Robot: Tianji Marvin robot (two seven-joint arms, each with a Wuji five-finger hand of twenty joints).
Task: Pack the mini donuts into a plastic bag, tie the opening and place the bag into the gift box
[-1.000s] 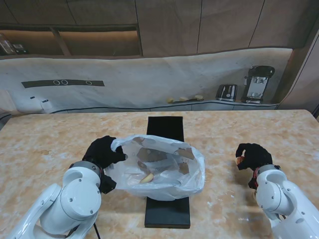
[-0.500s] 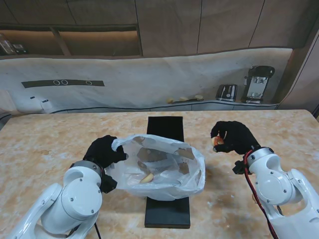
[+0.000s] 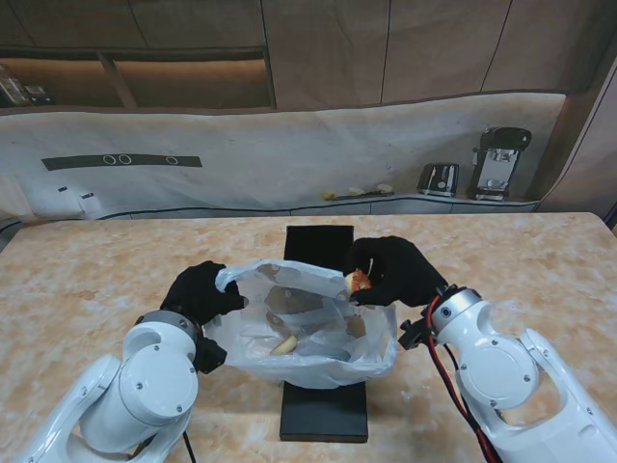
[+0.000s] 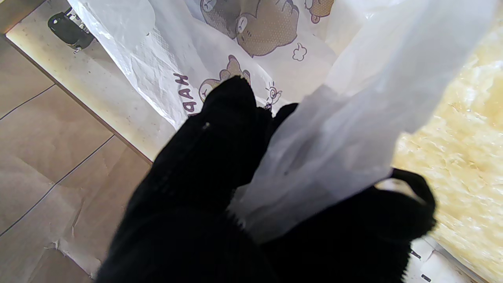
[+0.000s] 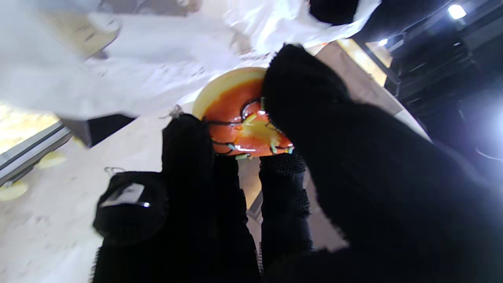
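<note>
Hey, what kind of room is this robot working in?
Probably a kitchen-style demo space: a beige marble-look countertop, a chrome toaster beside a black and silver coffee machine on the back ledge, and wood-panelled cabinets behind.

My table (image 3: 87, 280) is a marbled tan and cream slab running the full width of the stand view; a long black gift box (image 3: 323, 410) lies flat on it at the centre, its length running away from me; the plastic bag (image 3: 308, 333), white and translucent, sits across the middle of that box, so only the near and far ends of the box show; whether the bag's edges touch the slab I cannot tell.
</note>
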